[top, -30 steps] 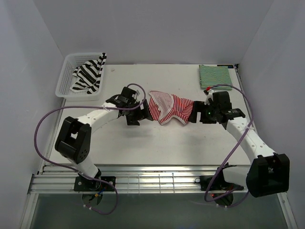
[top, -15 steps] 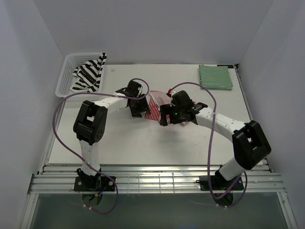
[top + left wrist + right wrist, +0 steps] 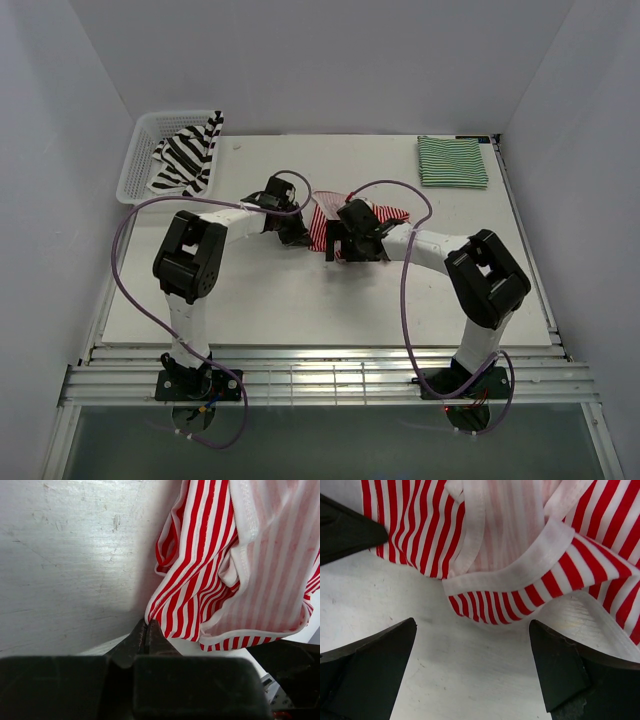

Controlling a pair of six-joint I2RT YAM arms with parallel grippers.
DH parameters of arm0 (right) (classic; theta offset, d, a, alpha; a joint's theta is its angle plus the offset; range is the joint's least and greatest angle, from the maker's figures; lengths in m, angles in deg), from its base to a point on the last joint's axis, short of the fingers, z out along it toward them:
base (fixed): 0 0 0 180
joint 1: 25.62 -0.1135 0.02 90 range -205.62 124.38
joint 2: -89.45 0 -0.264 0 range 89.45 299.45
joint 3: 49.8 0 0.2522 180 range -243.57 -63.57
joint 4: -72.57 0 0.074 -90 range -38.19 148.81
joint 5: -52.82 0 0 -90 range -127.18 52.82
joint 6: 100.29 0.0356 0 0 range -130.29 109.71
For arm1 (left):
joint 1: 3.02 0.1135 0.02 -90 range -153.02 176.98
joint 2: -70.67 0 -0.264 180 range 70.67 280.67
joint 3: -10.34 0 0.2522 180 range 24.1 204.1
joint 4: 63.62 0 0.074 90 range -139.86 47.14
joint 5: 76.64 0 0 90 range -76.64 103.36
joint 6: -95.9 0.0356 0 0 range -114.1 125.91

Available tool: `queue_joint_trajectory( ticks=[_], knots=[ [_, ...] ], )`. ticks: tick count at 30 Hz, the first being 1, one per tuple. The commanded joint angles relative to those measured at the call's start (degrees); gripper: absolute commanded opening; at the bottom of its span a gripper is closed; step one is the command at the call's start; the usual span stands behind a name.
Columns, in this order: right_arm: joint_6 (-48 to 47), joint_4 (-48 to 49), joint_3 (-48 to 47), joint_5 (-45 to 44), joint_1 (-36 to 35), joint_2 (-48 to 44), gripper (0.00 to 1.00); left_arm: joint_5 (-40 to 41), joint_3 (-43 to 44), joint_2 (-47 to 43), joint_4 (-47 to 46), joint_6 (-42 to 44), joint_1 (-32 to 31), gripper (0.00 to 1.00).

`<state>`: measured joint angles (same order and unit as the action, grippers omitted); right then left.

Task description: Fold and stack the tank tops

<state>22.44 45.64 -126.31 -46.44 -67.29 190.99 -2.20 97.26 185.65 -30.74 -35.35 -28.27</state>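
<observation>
The red-and-white tank top lies bunched at the table's middle. My left gripper is at its left edge. In the left wrist view the jaws are shut, pinching the cloth's lower corner. My right gripper hovers over the same top from the right. Its jaws are open over bare table, with the striped hem just ahead of them. The green-and-white tank top lies folded at the back right. The black-and-white tank top hangs over the basket.
A white mesh basket stands at the back left corner. Purple cables loop from both arms over the table's near half. Grey walls close in on the table on both sides and at the back.
My right arm swung left from the top's right edge to its middle, and the cloth still lies about where it was. My left gripper went from open to shut on the cloth's corner.
</observation>
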Motion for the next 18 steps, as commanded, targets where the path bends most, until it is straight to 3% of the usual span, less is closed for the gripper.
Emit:
queue_joint_trajectory(
  ticks=[1, 6, 9, 13, 18],
  knots=[
    [4.4, 3.0, -2.8, -3.9, -0.3, 1.9, 1.00, 1.2, -3.3, 1.0, 2.6, 0.7, -0.4, 0.00],
    [5.9, 5.0, -2.3, -4.6, -0.3, 3.5, 0.91, 1.5, -5.3, -1.2, 0.8, 0.6, -0.4, 0.00],
    [6.3, 5.3, -2.6, -5.6, -0.4, 4.2, 0.77, 1.5, -6.2, -2.8, 0.7, 0.7, -0.4, 0.00],
    [6.6, 4.4, -2.5, -7.7, -0.4, 3.4, 0.12, 2.8, -7.7, -5.5, 0.4, 0.4, -0.4, 0.00],
    [2.3, 0.9, -1.7, -5.1, -0.3, -4.3, 0.08, 5.6, -8.0, -9.5, 1.0, 0.3, -0.4, 0.00]
  ],
)
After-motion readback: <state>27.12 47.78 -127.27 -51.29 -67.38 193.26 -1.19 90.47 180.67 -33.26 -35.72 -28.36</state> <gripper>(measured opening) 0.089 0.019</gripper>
